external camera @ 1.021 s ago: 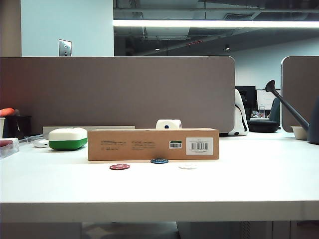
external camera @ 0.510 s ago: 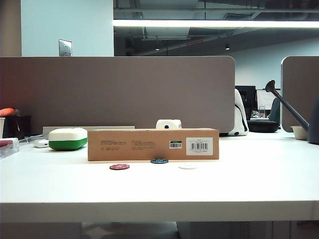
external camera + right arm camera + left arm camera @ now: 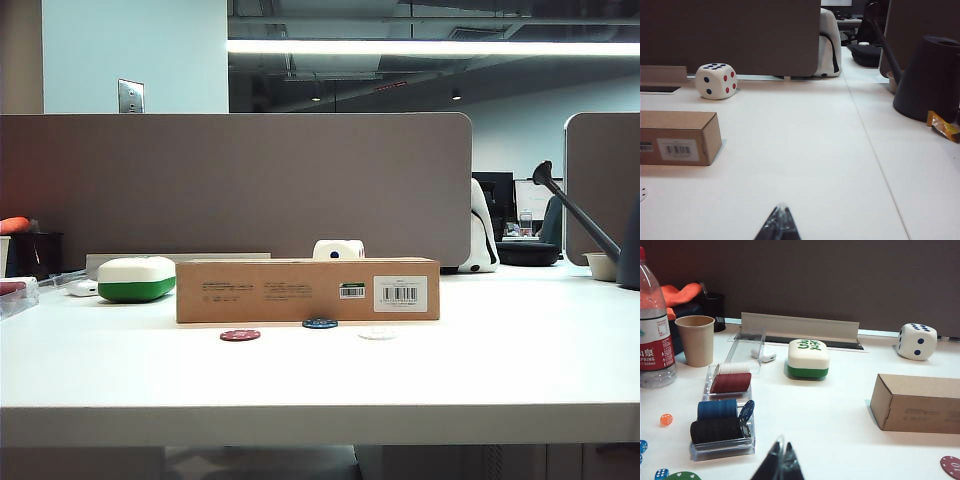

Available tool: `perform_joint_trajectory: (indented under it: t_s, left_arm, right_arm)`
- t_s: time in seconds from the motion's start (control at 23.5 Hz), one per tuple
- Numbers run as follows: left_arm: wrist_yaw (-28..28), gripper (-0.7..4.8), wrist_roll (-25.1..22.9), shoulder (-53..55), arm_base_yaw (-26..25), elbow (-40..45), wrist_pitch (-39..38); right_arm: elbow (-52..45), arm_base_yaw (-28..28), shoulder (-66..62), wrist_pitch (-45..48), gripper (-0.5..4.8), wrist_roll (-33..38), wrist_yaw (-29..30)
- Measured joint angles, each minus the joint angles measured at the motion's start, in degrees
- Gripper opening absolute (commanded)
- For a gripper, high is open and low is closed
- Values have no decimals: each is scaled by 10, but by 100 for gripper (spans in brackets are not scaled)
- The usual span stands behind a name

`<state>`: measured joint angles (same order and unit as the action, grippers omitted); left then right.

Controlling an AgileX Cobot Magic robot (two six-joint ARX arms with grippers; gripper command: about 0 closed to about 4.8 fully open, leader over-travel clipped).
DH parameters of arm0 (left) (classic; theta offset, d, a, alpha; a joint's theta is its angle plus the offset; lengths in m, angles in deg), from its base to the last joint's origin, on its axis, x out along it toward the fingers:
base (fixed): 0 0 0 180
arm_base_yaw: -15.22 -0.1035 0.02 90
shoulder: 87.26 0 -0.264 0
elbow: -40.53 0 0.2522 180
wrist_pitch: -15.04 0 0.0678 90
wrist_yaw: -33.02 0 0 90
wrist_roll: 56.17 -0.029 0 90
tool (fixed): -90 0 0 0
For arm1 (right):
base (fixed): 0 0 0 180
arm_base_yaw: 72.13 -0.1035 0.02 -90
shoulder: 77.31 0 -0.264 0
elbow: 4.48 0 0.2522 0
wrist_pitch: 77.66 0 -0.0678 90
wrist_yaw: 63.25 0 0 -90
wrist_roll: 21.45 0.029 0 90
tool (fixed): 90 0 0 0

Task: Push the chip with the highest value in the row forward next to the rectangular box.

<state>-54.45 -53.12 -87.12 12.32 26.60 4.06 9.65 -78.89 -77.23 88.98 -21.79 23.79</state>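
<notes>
The blue chip (image 3: 320,323) lies flat on the white table, up against the front face of the rectangular box (image 3: 307,290). A red chip (image 3: 240,335) and a white chip (image 3: 377,334) lie slightly nearer, to either side of it. Neither gripper shows in the exterior view. In the left wrist view my left gripper (image 3: 784,443) is shut and empty, short of the box (image 3: 920,402) and the red chip (image 3: 952,466). My right gripper (image 3: 780,206) is shut too, over bare table, with the box's barcode end (image 3: 680,137) off to one side.
A white-and-green case (image 3: 137,278) stands left of the box, and a large die (image 3: 338,250) behind it. A clear chip tray (image 3: 722,427), a paper cup (image 3: 695,340) and a water bottle (image 3: 655,335) are at the left. A dark watering can (image 3: 927,77) is at the right.
</notes>
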Motion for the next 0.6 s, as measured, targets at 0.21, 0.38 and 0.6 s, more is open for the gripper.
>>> perform_joint_trajectory:
  t_s: [0.21, 0.38, 0.6]
  left_arm:
    - [0, -5, 0, 0, 0, 0, 0]
    - [0, -5, 0, 0, 0, 0, 0]
    - [0, -5, 0, 0, 0, 0, 0]
  right_arm:
    - [0, 1, 0, -1, -5, 0, 0]
    - [0, 1, 0, -4, -5, 13, 0]
    - [0, 0, 0, -11, -5, 28, 0]
